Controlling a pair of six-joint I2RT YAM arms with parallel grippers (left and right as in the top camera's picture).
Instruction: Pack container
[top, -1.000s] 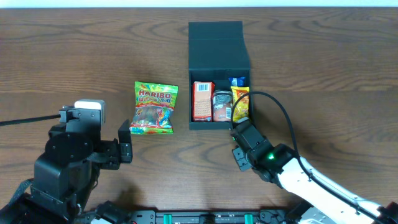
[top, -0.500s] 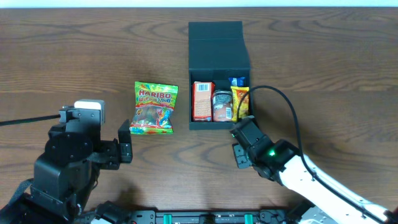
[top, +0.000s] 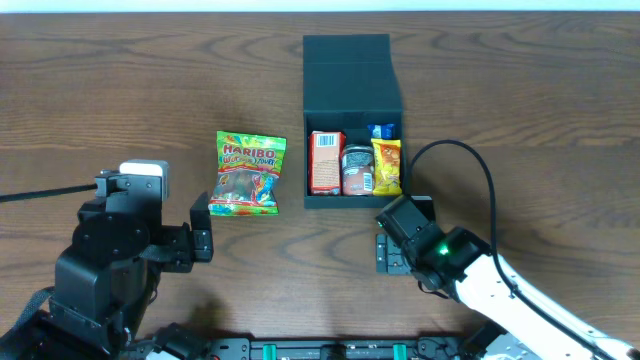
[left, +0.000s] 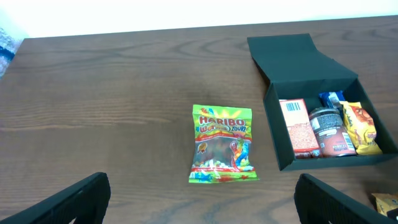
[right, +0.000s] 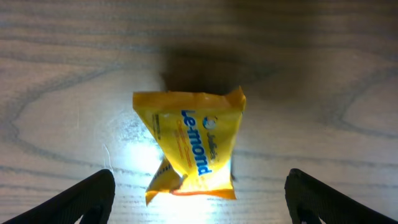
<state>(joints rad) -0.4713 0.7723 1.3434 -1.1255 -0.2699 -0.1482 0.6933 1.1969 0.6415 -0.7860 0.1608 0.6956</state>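
Note:
The container (top: 352, 70), a dark square box with its flap lid folded back, stands at the table's middle back, also in the left wrist view (left: 305, 62). Inside it stand an orange-red carton (top: 325, 162), a dark jar (top: 357, 170) and a yellow packet (top: 387, 166). My right gripper (top: 400, 232) hangs just in front of the box's right corner. It is open (right: 208, 202) over a yellow Le-mond packet (right: 193, 140) that lies on the table, free of both fingers. A Haribo bag (top: 246, 173) lies left of the box. My left gripper (left: 202, 208) is open and empty, short of that bag (left: 222, 143).
A small blue item (top: 380, 131) sits at the back of the box's right side. The right arm's black cable (top: 470, 160) loops over the table to the right of the box. The left arm (top: 115, 250) fills the front left corner.
The right gripper's jaws have spread wide, and the gripper has drawn back a little from the box's front wall toward the table's front. The left arm has not moved.

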